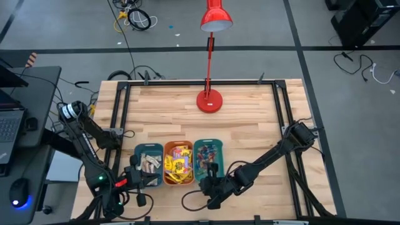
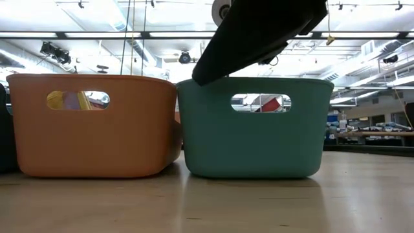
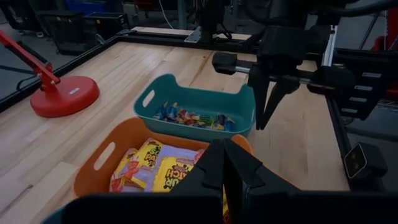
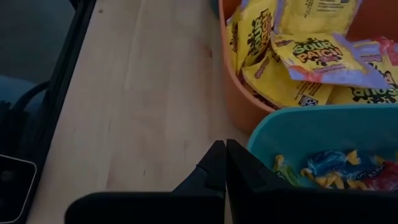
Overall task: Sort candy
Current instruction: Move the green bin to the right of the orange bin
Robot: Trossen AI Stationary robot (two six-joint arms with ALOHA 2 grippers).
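Candy [image 1: 177,164] sorted in three bins, both closed pincers alongside.

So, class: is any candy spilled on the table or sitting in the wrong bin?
Nothing stands out. The yellow packets lie in the orange bin, the small colourful pieces in the teal bin, the beige bars in the third bin; no candy shows loose on the table.

Yellow packets [image 4: 292,59] with dark print fill the orange bin [image 3: 99,165]; tiny blue, red and yellow pieces [image 3: 189,117] speckle the teal bin [image 3: 245,106]. A red lamp [image 1: 209,100] stands on the pale wooden desk [image 1: 250,125].
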